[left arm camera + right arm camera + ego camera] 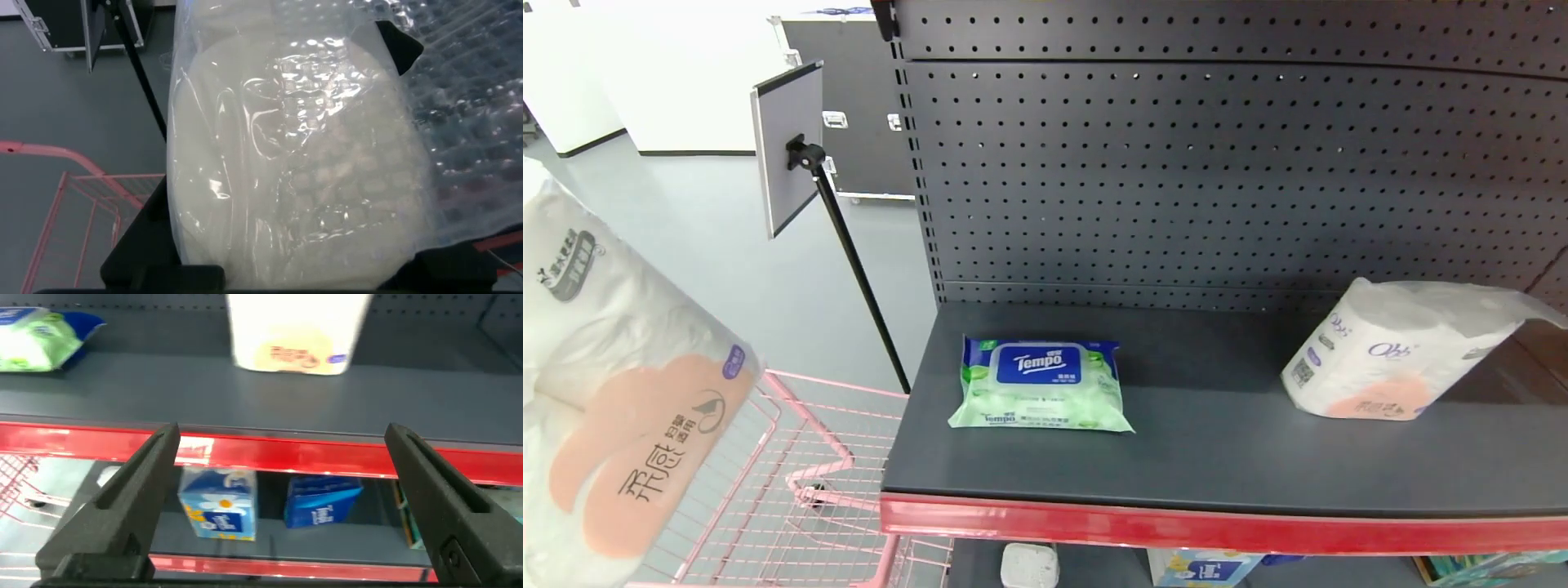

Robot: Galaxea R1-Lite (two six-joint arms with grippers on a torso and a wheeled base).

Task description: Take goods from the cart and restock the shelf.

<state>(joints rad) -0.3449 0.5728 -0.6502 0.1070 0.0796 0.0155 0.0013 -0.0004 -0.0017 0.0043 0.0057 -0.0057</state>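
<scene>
A big pack of toilet paper rolls [613, 392], white with peach patches, hangs above the pink cart [792, 425] at the left. In the left wrist view my left gripper [278, 155] is shut on this pack [310, 188], with its dark fingers [400, 49] pressing the clear wrap from both sides. The grey shelf board [1217, 457] carries a green and blue wet wipes pack [1040, 384] and a smaller toilet paper pack [1388, 351] at the right. My right gripper [282, 437] is open, level with the shelf's red front edge [286, 453].
Dark pegboard [1217, 180] backs the shelf. Between wipes and the smaller pack the board is bare. A lower shelf holds blue boxes [216, 502]. A sign panel on a thin black stand [786, 147] rises beside the cart, left of the shelf.
</scene>
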